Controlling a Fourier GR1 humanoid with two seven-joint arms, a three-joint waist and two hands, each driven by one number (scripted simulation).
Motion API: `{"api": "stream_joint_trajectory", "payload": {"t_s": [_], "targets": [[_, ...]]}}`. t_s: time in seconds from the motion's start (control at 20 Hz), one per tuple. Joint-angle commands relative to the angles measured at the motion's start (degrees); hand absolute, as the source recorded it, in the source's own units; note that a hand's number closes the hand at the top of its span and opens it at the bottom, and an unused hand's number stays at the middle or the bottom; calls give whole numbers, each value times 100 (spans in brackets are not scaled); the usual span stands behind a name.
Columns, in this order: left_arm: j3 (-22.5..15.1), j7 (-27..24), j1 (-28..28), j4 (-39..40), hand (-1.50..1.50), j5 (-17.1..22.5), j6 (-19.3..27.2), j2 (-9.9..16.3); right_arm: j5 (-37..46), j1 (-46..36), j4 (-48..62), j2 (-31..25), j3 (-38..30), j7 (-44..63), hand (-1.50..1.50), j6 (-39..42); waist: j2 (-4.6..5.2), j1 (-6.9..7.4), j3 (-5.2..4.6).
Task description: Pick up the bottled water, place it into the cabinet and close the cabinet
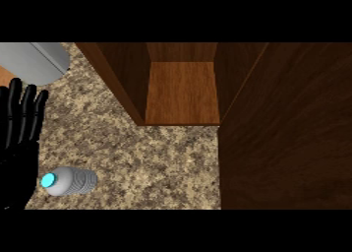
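At the lower left of the frame, the bottled water (70,180) sits on the speckled tabletop (157,157), seemingly upright with its blue cap showing. Just left of it, the left hand (12,147) rests open along the frame's left edge, fingers (23,106) straight, holding nothing. Farther up, the cabinet (180,93) stands open, its dark door (295,128) filling the right. A grey object (30,59), hard to identify, occupies the upper left corner.

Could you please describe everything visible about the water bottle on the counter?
The bottled water is a small, ribbed, pale grey bottle with a bright cyan cap, seen almost from above and standing on the speckled stone counter. It is near the lower left, just right of the open left hand, which does not grasp it. It is outside the open cabinet.
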Motion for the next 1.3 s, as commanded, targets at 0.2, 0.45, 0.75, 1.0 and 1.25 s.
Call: {"api": "stream_joint_trajectory", "payload": {"t_s": [0.2,0.45,0.75,1.0,1.25], "targets": [[1261,-366,1333,-726,-150,1553,-1181,807,173,956,-810,-4,235,-12,-150,132,-260,78,-8],[1389,386,2136,-902,-150,2925,-1467,629,-333,966,-1111,-141,898,542,-150,720,-259,138,-6],[2144,382,3207,-1375,-150,3864,-2141,664,-155,855,-1566,8,1214,1169,-150,463,-242,130,-3],[2283,1026,2994,-1761,-150,4006,-1741,667,25,681,-2423,17,1583,2196,-150,258,-230,82,-1],[2612,1377,3266,-1724,-150,4397,-2053,688,335,939,-2160,137,1838,1644,-150,319,-232,78,2]]}}
